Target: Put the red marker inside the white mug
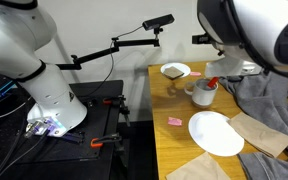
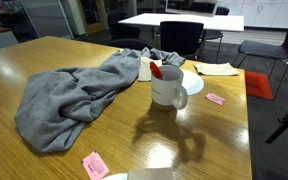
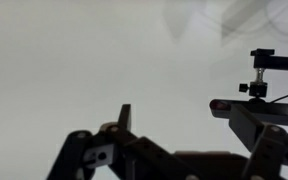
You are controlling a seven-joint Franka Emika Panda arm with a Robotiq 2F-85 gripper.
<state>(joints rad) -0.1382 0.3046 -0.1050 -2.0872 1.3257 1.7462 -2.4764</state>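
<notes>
The white mug (image 1: 202, 92) stands upright on the wooden table (image 1: 174, 145); it also shows in the other exterior view (image 2: 168, 88). The red marker (image 2: 156, 71) stands tilted inside the mug, its end poking above the rim (image 1: 210, 82). My gripper (image 3: 174, 110) is open and empty in the wrist view, its two dark fingers apart against a pale wall. In an exterior view it seems to hang just above and beside the mug (image 1: 229, 66). It is out of frame in the other exterior view, where only its shadow lies on the table.
A grey cloth (image 2: 74, 95) lies heaped beside the mug. A flat white plate (image 1: 216, 133), brown paper sheets (image 1: 259, 130), a small dish with brown contents (image 1: 175, 70) and pink squares (image 2: 215, 98) are on the table. The base of my white arm (image 1: 44, 80) stands beside the table.
</notes>
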